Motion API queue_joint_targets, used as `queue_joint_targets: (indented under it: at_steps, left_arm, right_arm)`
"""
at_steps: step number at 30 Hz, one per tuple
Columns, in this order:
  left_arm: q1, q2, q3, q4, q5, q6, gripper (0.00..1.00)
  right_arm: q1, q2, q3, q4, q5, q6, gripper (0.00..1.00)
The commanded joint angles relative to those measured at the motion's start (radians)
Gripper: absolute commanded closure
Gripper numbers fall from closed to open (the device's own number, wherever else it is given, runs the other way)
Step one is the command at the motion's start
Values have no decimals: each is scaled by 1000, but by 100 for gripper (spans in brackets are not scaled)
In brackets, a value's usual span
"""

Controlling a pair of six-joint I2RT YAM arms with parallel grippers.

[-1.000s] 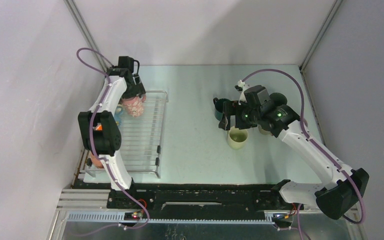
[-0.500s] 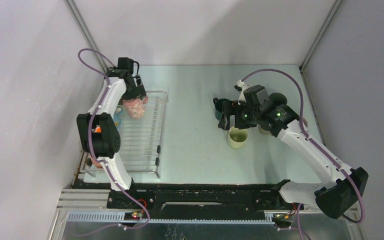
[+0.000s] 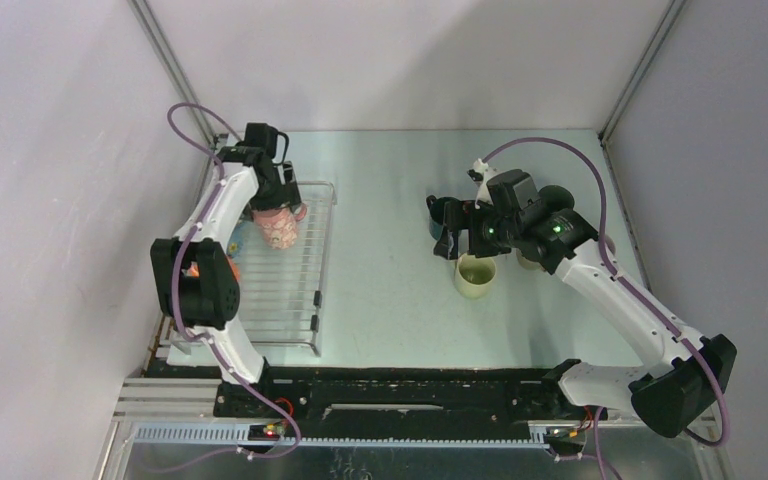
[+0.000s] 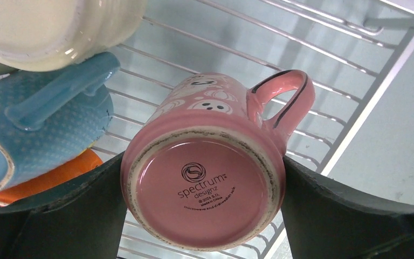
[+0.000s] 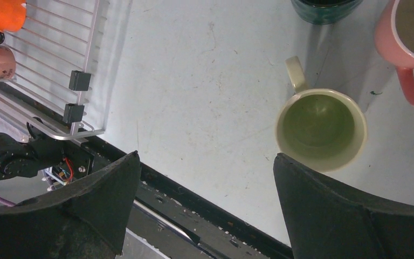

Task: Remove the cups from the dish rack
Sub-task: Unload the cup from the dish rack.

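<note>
Left gripper (image 4: 204, 183) clamps the pink mug (image 4: 210, 156) by its base, over the rack (image 3: 290, 290). A cream mug (image 4: 54, 27), a blue mug (image 4: 43, 124) and an orange mug (image 4: 59, 172) crowd just beside it. Right gripper (image 5: 206, 159) gapes wide above the table (image 3: 390, 300), near a green mug (image 5: 321, 129).

Soft, even overhead light, faint shadows, sharp focus; slight sheen on the pink cup (image 4: 202, 191).

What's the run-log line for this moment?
left tool: gripping pink mug over rack | right tool: open, empty, near green mug | on rack: blue mug, orange mug
</note>
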Motion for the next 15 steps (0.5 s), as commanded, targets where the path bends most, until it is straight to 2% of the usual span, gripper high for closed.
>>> queue_joint_targets:
  at_steps: [1,8,15]
  left_arm:
    - [-32,-105,-15,22,0,10,95]
    - [-68,-148,-31,22,11,-3,100]
    - [-97,-181,-49,9,13,-5,100]
  right_arm:
    - [12,-6,4,32,-8,20,0]
    - [35,-9,4,57,2,35,0]
    - [55,-5,5,106,-1,58,0]
